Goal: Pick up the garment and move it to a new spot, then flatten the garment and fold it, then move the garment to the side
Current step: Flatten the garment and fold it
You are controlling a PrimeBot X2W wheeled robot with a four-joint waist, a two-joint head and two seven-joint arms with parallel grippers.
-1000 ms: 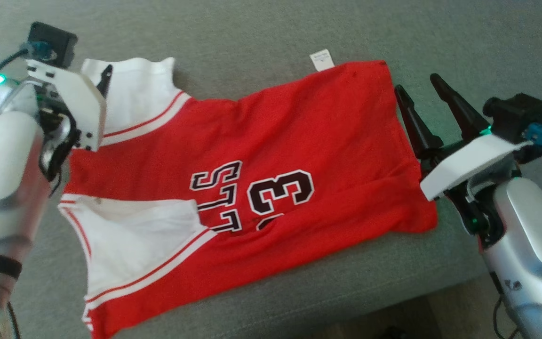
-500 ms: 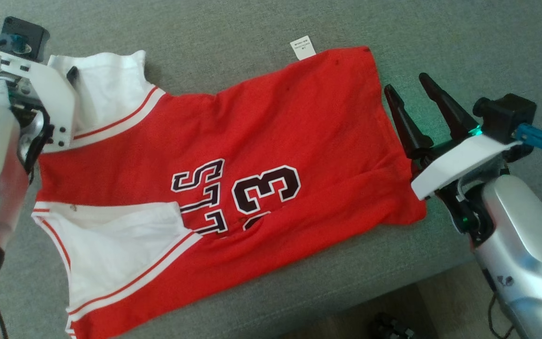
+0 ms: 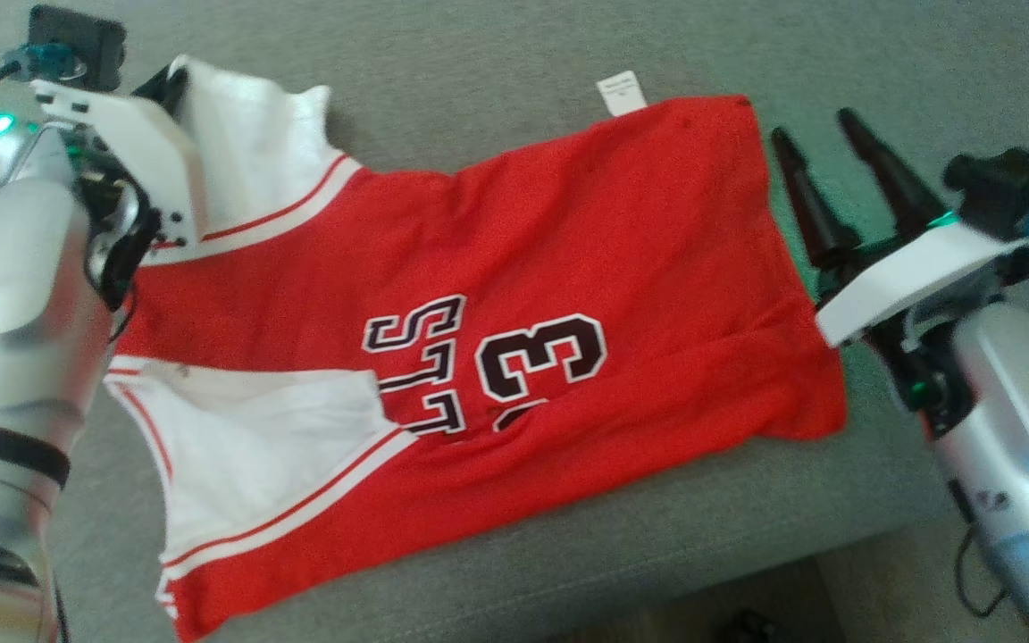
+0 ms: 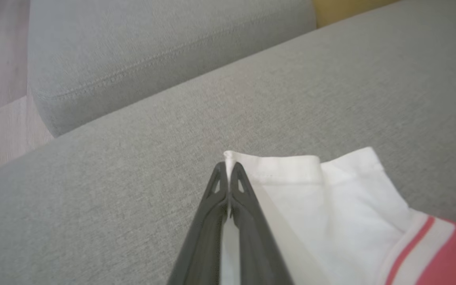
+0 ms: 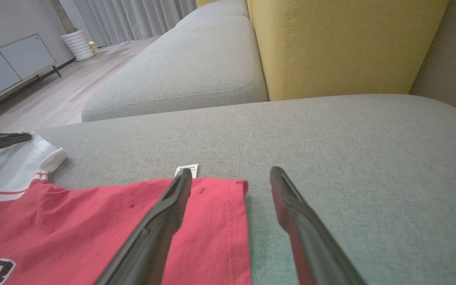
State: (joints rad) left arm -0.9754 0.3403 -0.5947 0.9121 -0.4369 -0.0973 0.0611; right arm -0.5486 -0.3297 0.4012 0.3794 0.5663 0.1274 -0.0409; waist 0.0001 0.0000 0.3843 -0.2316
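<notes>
- Head view: your left gripper (image 3: pixel 166 82) is at the far white sleeve of the garment (image 3: pixel 568 241), largely hidden behind its pale wrist plate. Your right gripper (image 3: pixel 814 125) has its tapered dark fingers spread, just beside the hem. The red garment lies spread on the grey woven sofa seat (image 3: pixel 479 45), with black-and-white lettering and a small white label (image 3: pixel 620 92) at its far edge.
- Left wrist view: the fingers are pressed together, pinching the sleeve's folded white hem; red-striped trim sits to the right.
- Right wrist view: the fingers stand wide apart and empty, one over the red hem, one over bare seat. A stitched yellow cushion (image 5: pixel 331 47) stands behind.
</notes>
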